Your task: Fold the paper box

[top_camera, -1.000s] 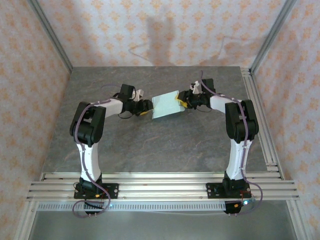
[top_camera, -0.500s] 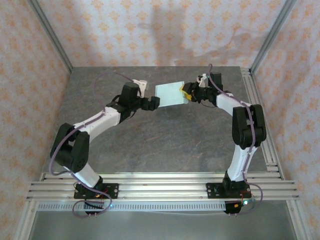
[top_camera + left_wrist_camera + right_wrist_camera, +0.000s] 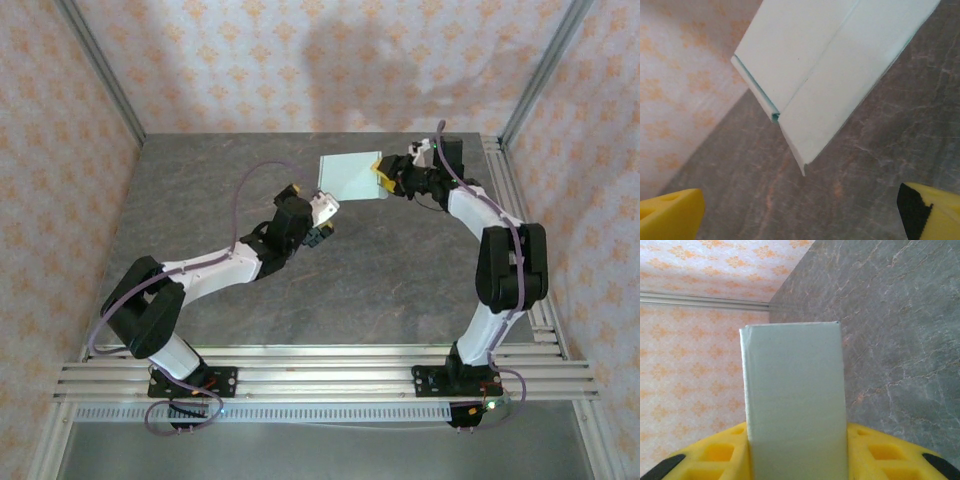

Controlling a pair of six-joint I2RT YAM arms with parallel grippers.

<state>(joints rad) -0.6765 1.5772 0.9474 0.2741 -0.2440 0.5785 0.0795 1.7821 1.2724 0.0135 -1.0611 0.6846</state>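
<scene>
The right hand (image 3: 385,178) is gripping the paper box (image 3: 350,178) by its right end, close to the far edge of the table (image 3: 400,290) and a little right of the middle. In the right wrist view its yellow pads (image 3: 720,455) are pressing against both broad sides of the pale mint-green box. The box is sticking out from between them toward the wallpapered wall (image 3: 690,370).

The box is looking formed: a thick sleeve with an edge running along it, the broad face meeting the narrow side. In the left wrist view a narrow slit is showing at its end. It is appearing to hang above the table rather than lie on it, though I cannot be sure.

The left hand (image 3: 324,218) is standing spread wide and grasping nothing, just on the near side of the box's left end and apart from it. Its yellow fingertips (image 3: 670,217) are showing at the two lower corners of the left wrist view. The box's corner is pointing down between them, clear of both.

The left arm is stretching diagonally from the near left corner, and the right arm is reaching along the right edge.
</scene>
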